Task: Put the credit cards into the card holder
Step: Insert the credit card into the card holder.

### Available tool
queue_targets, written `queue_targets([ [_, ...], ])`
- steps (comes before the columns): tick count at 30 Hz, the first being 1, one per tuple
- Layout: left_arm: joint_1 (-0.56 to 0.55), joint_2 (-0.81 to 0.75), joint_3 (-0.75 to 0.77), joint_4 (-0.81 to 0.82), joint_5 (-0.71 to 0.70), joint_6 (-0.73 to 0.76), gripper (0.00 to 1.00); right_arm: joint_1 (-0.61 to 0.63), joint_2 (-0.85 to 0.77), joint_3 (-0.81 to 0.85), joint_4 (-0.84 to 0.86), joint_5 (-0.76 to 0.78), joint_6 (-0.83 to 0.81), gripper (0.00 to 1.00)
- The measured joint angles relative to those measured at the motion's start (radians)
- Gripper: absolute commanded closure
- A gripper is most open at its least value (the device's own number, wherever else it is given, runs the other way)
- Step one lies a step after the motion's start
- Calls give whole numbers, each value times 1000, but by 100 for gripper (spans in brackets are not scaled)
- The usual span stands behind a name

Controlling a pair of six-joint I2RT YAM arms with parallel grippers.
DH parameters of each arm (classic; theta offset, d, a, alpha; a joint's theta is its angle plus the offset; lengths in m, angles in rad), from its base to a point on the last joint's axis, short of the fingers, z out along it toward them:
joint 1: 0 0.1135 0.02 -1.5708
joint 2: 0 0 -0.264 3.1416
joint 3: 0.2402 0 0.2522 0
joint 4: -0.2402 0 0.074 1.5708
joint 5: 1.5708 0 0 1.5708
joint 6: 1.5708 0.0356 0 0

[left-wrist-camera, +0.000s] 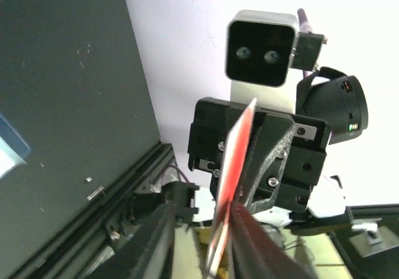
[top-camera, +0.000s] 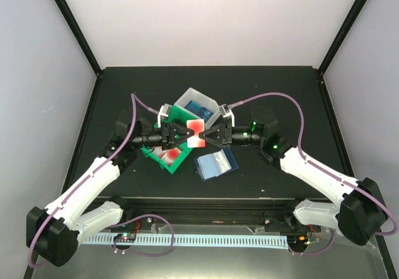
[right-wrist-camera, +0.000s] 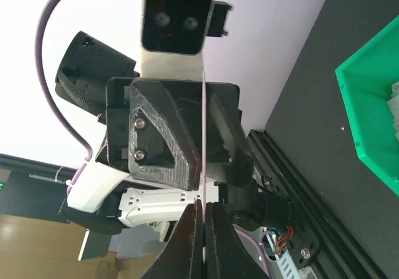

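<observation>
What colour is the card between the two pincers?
The thin plastic card is red and white; clearest in top external view.

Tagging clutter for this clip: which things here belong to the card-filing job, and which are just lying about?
Job: held red-and-white card; open card holder; spare red-and-white cards; blue cards.
Lying about: green bin; white bin. The green one only holds the spare cards, the white one the blue cards.
</observation>
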Motion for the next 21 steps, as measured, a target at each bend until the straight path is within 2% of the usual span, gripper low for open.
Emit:
queue_targets([
  [2,-6,-6,-1,-4,-4,26,54,0,-12,0,0,-2,-8,99],
  [5,-12,-27,-1,-44,-29,87,46,-11,-35,3,-55,3,-58,99],
  [10,-21,-48,-1,-171,-129,231,45,-98,-56,11,-241,37,-160,99],
  [14,-62,-35,-12,-196,-196,313,45,-163,-51,-2,-401,77,-184,99],
  [21,-209,157,-14,-206,-304,406,49,-180,-47,-93,-584,197,-111,99],
])
